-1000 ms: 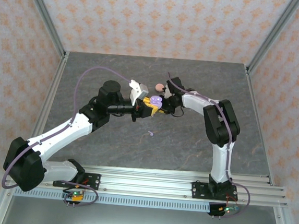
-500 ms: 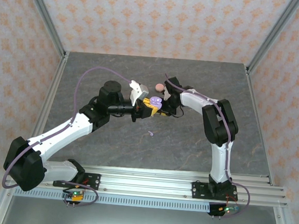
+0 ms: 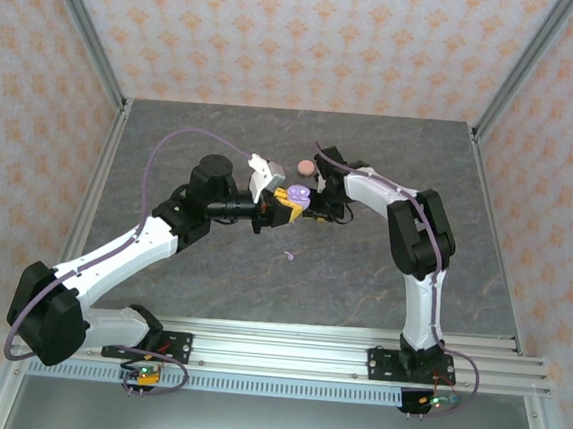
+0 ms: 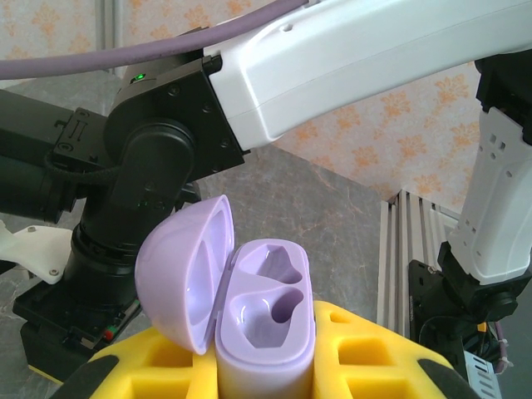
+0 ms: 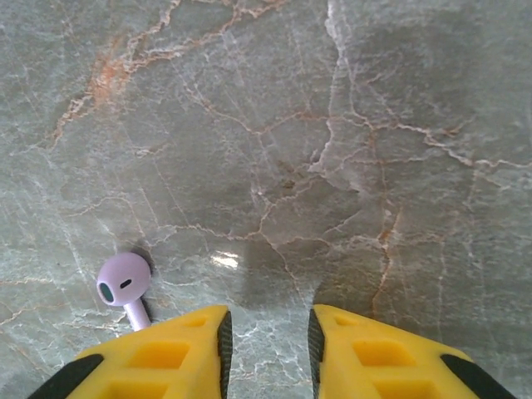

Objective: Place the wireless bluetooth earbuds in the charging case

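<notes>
A lavender charging case (image 4: 266,320) stands upright between my left gripper's yellow fingers (image 4: 374,349), which are shut on it. Its lid (image 4: 184,278) is swung open to the left and both sockets are empty. From above, the case (image 3: 298,193) is held over mid-table in the left gripper (image 3: 287,205). My right gripper (image 5: 268,337) hangs open just above the stone table, nothing between its fingers. A lavender earbud (image 5: 125,283) lies on the table just left of its left finger. Another lavender earbud (image 3: 289,256) lies nearer the front. The pink earbuds are out of view.
A round pink case (image 3: 306,167) sits shut on the table behind the two grippers. The right arm (image 3: 379,194) reaches in close beside the left gripper. Dark marbled table (image 3: 382,273) spreads around, walled by patterned panels and a rail at the near edge.
The right gripper has shifted slightly right and toward the front, close to the held case. The left gripper still holds the open lavender case in nearly the same place.
</notes>
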Tool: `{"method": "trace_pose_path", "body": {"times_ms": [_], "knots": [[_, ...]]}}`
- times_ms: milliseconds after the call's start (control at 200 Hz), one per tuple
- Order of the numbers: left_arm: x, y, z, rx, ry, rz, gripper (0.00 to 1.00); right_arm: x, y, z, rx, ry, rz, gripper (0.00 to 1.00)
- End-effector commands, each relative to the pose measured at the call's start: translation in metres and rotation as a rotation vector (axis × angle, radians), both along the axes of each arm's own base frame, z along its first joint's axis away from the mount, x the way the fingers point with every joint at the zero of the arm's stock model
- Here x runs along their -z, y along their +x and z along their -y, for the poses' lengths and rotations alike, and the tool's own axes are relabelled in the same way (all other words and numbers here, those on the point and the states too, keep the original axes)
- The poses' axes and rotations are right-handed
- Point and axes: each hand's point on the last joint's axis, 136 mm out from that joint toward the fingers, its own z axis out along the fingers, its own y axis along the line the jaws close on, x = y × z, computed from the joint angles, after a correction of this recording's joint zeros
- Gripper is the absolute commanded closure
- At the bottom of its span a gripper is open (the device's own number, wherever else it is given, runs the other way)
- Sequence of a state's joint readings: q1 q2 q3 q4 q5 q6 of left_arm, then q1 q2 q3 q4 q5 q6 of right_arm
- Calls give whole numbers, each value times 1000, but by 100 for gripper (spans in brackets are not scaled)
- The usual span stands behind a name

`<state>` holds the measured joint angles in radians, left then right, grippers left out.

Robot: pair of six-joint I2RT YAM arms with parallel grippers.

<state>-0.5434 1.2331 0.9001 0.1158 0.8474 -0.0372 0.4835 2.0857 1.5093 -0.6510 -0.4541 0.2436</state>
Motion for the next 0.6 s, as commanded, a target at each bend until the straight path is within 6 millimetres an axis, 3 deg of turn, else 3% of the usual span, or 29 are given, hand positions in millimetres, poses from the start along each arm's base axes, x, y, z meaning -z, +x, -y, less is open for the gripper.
{"method": "trace_pose_path", "body": {"times_ms": [0,130,596], "knots": [[-11,0,0,-8,-11,21,81,-28,-3,-10,-44,74,37,68],[-14,-1,0,-9,-14,25,81,-36,-6,-32,-79,201,22,65],[-16,-4,-2,-6,-19,35,81,-12,7,-47,-88,145,-6,66]]}}
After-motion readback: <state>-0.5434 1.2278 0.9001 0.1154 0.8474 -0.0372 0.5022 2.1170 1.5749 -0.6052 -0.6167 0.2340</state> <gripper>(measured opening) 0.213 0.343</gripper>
